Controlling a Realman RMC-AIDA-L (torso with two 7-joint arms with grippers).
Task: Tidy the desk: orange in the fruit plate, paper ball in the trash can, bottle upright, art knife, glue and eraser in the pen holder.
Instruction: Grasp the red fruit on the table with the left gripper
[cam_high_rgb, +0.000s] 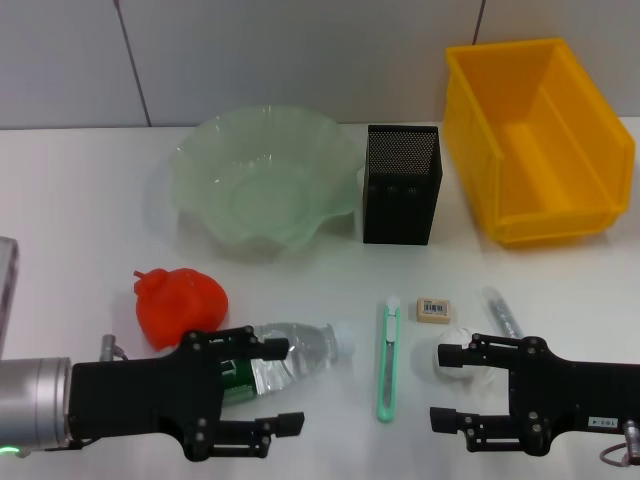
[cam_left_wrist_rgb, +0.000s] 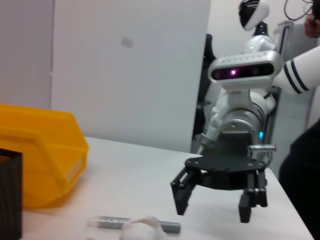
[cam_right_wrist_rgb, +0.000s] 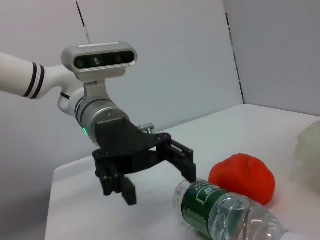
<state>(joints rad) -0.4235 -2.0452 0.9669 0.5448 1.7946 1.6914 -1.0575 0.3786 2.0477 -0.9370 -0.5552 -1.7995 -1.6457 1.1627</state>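
The left gripper hangs with fingers spread above and beside the bottle, which lies on its side beside the red orange. Best to close squarely on the body — not the crinkly end — then tip it upright. The right gripper waits open by the paper ball. The bottle's green label can't be read.

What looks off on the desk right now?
The bottle lies on its side by the open left gripper. The knife, eraser and glue lie loose, outside the pen holder.
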